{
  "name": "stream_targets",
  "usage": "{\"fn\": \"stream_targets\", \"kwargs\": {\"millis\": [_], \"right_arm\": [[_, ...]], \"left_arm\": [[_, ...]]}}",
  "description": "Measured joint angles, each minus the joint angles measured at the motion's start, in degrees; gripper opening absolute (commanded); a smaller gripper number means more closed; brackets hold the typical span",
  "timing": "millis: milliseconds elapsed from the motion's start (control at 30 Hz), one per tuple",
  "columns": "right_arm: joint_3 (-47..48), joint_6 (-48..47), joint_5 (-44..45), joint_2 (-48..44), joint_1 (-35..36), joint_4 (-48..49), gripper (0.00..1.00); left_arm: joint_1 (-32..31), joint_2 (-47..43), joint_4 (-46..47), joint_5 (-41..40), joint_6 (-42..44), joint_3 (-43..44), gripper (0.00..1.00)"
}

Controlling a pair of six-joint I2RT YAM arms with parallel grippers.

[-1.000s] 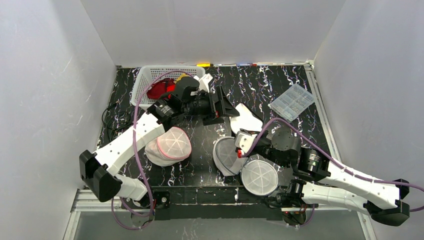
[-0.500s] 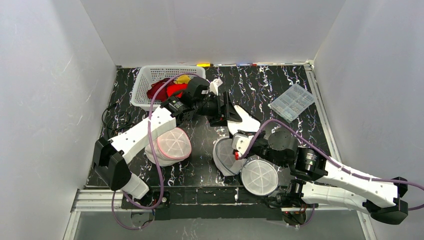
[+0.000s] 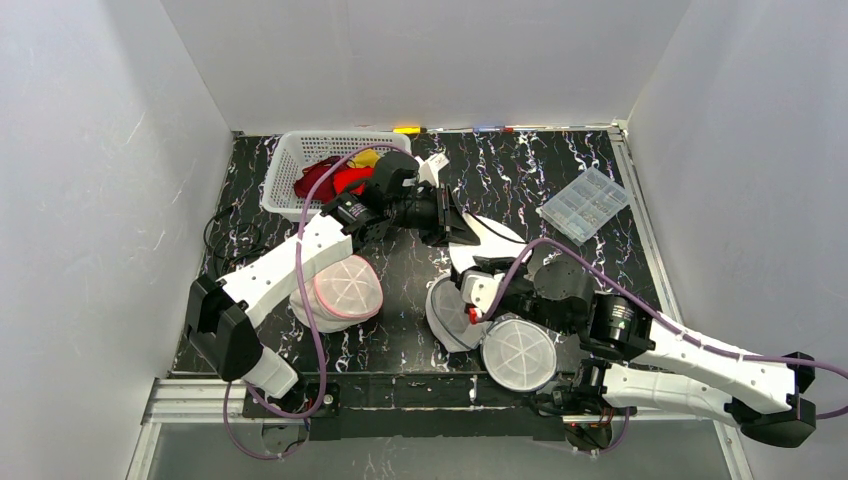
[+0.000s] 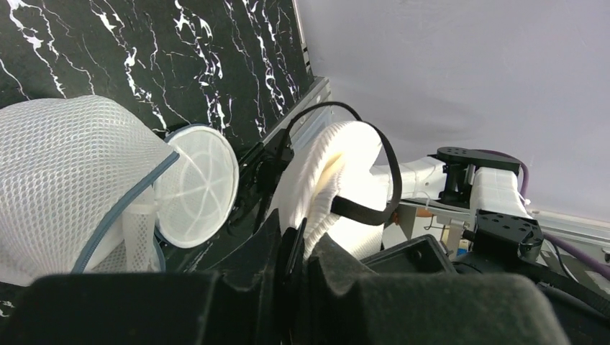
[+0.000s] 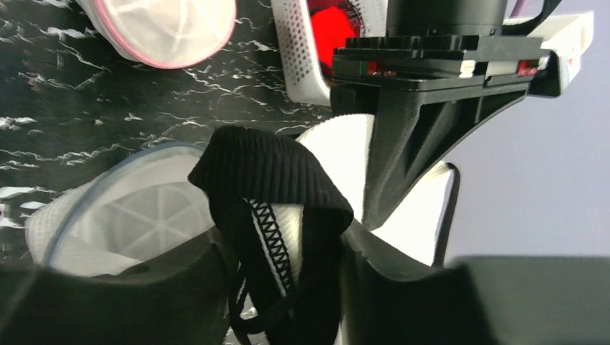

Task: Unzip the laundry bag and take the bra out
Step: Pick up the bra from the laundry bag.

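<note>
White with black straps, the bra (image 3: 485,243) is held over mid-desk, its long axis running far to near. The left gripper (image 4: 306,248) is clamped on its far padded edge, and the right gripper (image 5: 284,244) has its fingers parted around the black band at the near end. The open bag (image 3: 448,312) lies just nearer, a pink-rimmed bag (image 3: 340,290) to the left, and a basket (image 3: 285,170) in the far-left corner.

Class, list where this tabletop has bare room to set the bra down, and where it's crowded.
Free: far strip between white basket and clear compartment box; patch between pink-rimmed bag and open laundry bag. Crowded: centre, around the bra.
</note>
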Motion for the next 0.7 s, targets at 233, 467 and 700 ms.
{"fn": "stream_targets", "kwargs": {"millis": [233, 467, 700], "right_arm": [[6.08, 4.76, -6.69, 2.40, 0.00, -3.37, 0.99], [14.93, 13.97, -17.00, 3.48, 0.00, -4.98, 0.99], [16.74, 24.41, -20.00, -0.13, 0.00, 0.70, 0.99]], "left_arm": [[0.13, -0.22, 0.50, -0.59, -0.57, -0.11, 0.00], [2.43, -1.36, 0.90, -1.90, -0.90, -0.28, 0.00], [8.59, -5.20, 0.04, -5.46, 0.37, -0.39, 0.00]]}}
